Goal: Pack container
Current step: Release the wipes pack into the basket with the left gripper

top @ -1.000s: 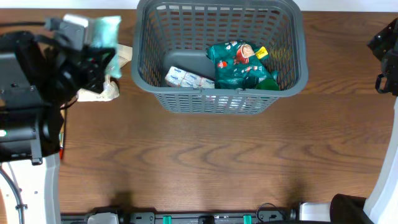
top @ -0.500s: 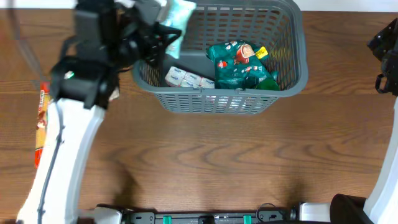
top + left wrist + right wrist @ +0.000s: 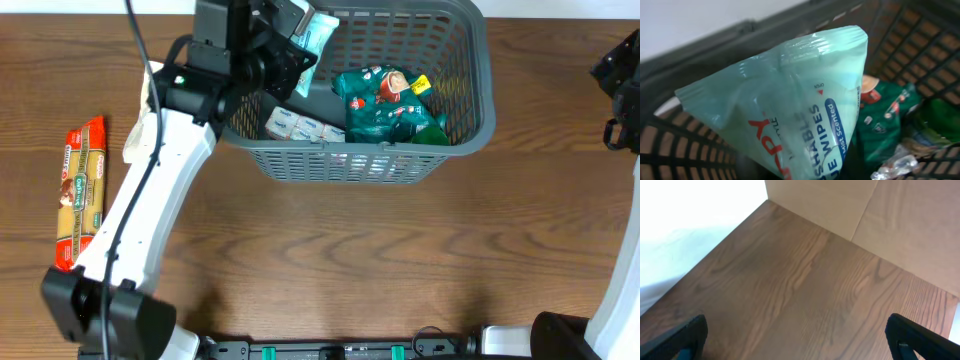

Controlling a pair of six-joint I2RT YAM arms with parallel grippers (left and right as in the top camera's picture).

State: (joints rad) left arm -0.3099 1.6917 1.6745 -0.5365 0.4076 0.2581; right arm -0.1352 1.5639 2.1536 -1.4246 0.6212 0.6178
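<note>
The dark grey basket (image 3: 470, 120) stands at the back middle of the table. Inside lie a green snack bag (image 3: 380, 105) and a white-blue packet (image 3: 300, 127). My left gripper (image 3: 300, 55) is shut on a pale green pack of wipes (image 3: 318, 33) and holds it over the basket's left part. In the left wrist view the wipes pack (image 3: 795, 100) fills the frame, with the basket wall (image 3: 685, 150) and the green bag (image 3: 885, 125) behind it. My right gripper (image 3: 797, 340) is open and empty over bare wood at the table's right edge.
A red and yellow pasta packet (image 3: 78, 190) lies on the table at the far left. A light wall panel (image 3: 840, 205) stands behind the table in the right wrist view.
My left arm has swung right from the table's left side, carrying the wipes pack over the basket rim. The pasta packet is uncovered at the left. The right arm has not moved.
</note>
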